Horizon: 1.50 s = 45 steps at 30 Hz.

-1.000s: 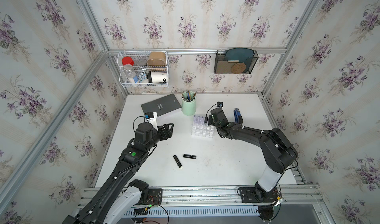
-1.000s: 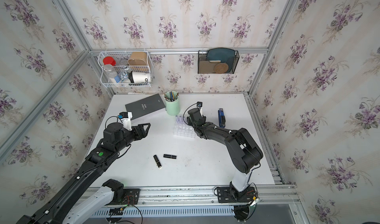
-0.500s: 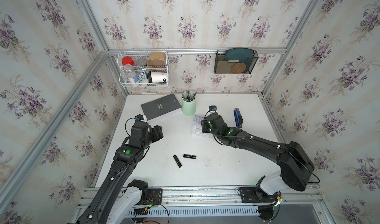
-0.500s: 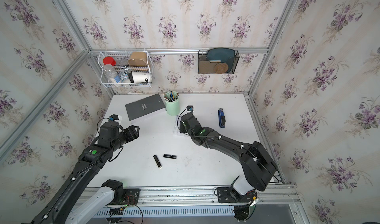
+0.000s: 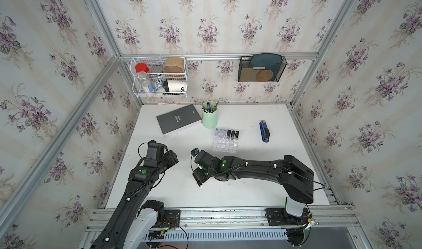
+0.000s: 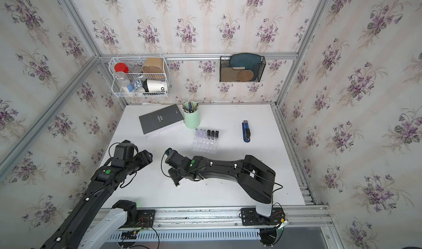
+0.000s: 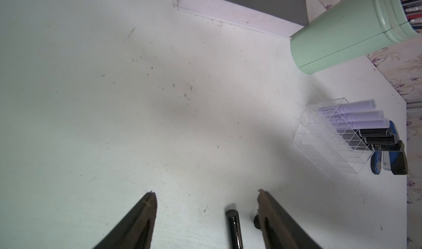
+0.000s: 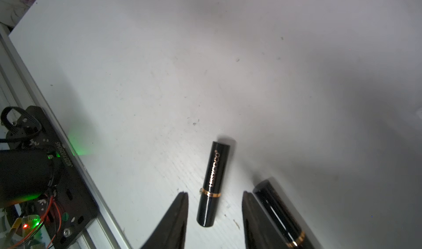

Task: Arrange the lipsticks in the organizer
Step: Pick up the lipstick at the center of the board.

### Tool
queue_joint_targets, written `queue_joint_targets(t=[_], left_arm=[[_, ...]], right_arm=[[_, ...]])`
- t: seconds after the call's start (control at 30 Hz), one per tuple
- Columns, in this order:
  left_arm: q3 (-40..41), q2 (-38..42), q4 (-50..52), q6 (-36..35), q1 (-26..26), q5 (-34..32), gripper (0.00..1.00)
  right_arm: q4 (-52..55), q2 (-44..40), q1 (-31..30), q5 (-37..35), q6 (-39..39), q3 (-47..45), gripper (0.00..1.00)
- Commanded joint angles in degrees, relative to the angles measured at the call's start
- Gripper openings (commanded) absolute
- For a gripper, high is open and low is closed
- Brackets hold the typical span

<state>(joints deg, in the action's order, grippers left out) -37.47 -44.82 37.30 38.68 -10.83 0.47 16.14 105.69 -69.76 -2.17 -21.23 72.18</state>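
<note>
In both top views the organizer sits on the worktop, at 1 o'clock from the right gripper, with six lipsticks standing in its far row. That gripper's jaws are apart and hold nothing; they straddle one black lipstick lying flat. A second lipstick lies just outside one finger. The left gripper is wide open and empty. Closing off-centre could roll the tube away or knock its neighbour.

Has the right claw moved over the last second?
Yes. The right claw has pulled back from the organizer toward the front rail, now over a loose black lipstick.
</note>
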Motion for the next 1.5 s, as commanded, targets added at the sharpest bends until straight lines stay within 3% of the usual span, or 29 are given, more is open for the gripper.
queue_joint_targets(t=[0.0,0.5,0.77,0.9,1.07,1.17,1.27,1.47], left_arm=[[-0.12,0.98,0.71,0.40,0.28,-2.00,0.73],[1.69,2.71,-0.92,1.71,1.91,1.15,0.73],[0.21,3.17,0.39,0.29,2.38,1.73,0.74],[-2.03,3.22,1.27,-2.47,2.44,4.99,0.74],[-3.36,3.43,-6.32,-4.73,1.67,18.71,0.79],[-2.08,4.28,-14.39,-3.89,-2.24,21.43,0.80],[-0.33,2.87,-21.79,-2.75,-9.68,20.88,0.81],[6.21,-3.56,-41.05,0.42,-24.63,21.47,0.80]], right_arm=[[3.43,1.86,-1.49,-1.27,0.49,0.98,0.45],[12.51,15.14,-1.77,-7.06,1.18,14.26,0.42],[14.27,19.44,-1.84,-8.94,0.48,17.57,0.25],[11.74,14.86,-1.45,-8.29,0.96,17.04,0.20],[-3.61,-1.93,5.70,3.04,-4.10,5.24,0.15],[-8.41,-10.16,10.11,4.77,-6.31,-0.87,0.14],[-15.37,-17.35,13.14,6.11,-8.39,-8.12,0.14],[-27.25,-22.63,20.31,11.19,-17.02,-15.53,0.13]])
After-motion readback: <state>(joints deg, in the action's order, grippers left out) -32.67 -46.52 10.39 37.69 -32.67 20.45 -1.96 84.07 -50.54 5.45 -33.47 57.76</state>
